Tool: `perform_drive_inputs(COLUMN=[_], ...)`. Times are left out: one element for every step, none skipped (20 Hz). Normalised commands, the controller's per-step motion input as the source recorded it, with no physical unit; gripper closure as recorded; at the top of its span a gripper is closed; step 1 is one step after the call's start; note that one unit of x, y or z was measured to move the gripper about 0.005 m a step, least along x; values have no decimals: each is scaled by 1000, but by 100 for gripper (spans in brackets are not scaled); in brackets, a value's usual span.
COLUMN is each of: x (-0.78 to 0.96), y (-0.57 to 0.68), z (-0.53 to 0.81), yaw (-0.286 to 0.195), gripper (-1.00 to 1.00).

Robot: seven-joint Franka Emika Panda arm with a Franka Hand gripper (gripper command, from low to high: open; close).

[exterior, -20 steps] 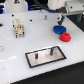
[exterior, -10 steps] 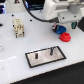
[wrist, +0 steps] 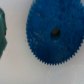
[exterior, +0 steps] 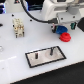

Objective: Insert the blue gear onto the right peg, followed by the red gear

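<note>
I had lowered the hand [exterior: 64, 26] over the blue gear [wrist: 55, 33]; whether its fingers were apart, I couldn't tell.

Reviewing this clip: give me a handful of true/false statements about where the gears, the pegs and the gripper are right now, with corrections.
1. The red gear lies on the table, off the plate. True.
2. The blue gear is already seated on the right peg. False: both pegs on the grey plate stand bare; the wrist view shows the gear flat beneath the camera.
3. The gripper hovers over the gear area, toward the exterior view's right. True.
4. The plate holds three pegs. False: only two show.
5. The blue gear's centre hole is visible in the wrist view. True.
</note>
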Motion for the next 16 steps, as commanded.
perform_drive_inputs(x=[-286,-37,-95,-319,-212,-206,-181,-94,-395,-70,-123,-265,-199,-226,-229,-245], y=[0,0,-20,-93,-25,-83,-55,-79,-91,-33,-39,-6,-83,-67,-38,-50], z=[0,0,-27,-264,-216,-139,-134,26,-337,-109,-44,-184,-108,-50,-90,-88], yaw=[0,0,0,0,0,0,0,0,0,0,0,0,0,0,0,0], gripper=[-100,-100,-100,100,100,100,100,-100,-100,100,100,100,-100,100,100,100])
